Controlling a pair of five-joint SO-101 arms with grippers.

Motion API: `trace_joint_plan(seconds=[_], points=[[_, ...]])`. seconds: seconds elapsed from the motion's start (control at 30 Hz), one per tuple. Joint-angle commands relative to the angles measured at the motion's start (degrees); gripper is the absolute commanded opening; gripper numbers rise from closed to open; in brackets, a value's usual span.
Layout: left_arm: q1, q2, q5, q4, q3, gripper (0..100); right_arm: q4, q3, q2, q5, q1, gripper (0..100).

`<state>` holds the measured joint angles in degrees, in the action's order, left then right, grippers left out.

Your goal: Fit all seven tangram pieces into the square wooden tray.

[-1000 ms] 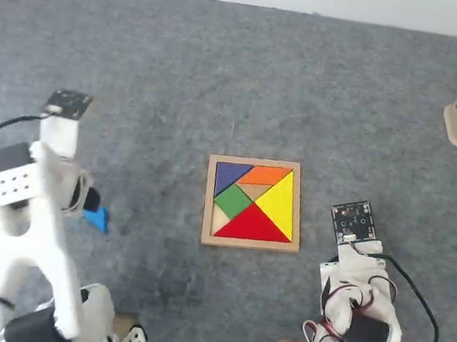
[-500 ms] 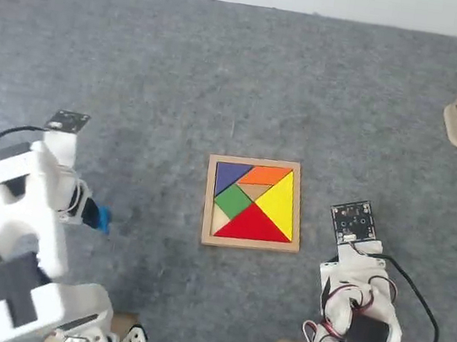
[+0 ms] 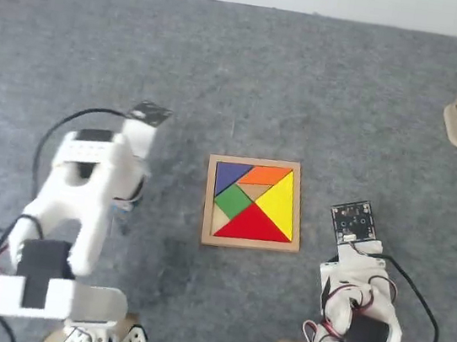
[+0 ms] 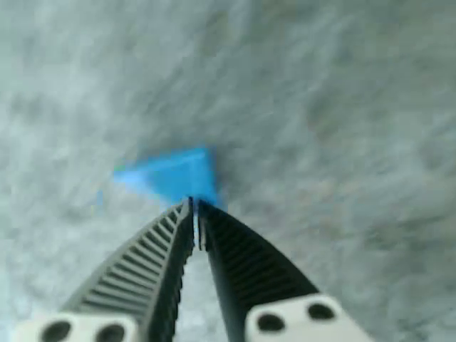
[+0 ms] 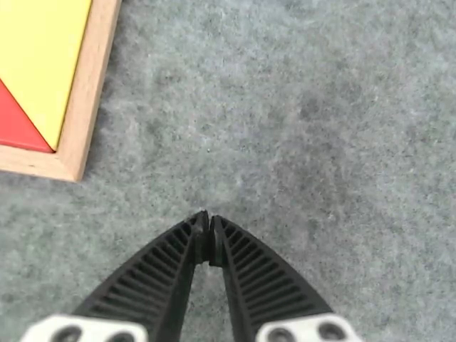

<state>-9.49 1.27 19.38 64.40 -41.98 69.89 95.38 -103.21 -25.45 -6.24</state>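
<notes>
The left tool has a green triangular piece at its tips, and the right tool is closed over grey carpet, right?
No: the left wrist view shows the triangular piece at the tips of the left tool is blue, not green. The right tool is indeed closed over grey carpet.

The tray (image 5: pixel 91 92) is pale bare wood — its pieces (image 3: pixel 279 204) smooth, painted. Grey cloth (image 3: pixel 225 77) underneath looks fuzzy, matt.
</notes>
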Motion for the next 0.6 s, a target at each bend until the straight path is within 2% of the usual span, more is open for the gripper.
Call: trace_joint_plan(seconds=[0.0,0.2,0.33,0.57], points=[[5.19,-1.32,-2.73,-1.32,3.3,1,0.31,1.14,0.57,-0.62,0.4,0.9],[3.96,-1.41,-7.74,4.22,11.82,1,0.31,1.14,0.57,-0.62,0.4,0.9],[-0.53,-1.49,-12.75,5.01,13.58,8,0.31,1.14,0.57,-0.62,0.31,0.9],[-5.45,-1.85,-12.75,4.92,12.26,13,0.31,1.14,0.57,-0.62,0.22,0.9]])
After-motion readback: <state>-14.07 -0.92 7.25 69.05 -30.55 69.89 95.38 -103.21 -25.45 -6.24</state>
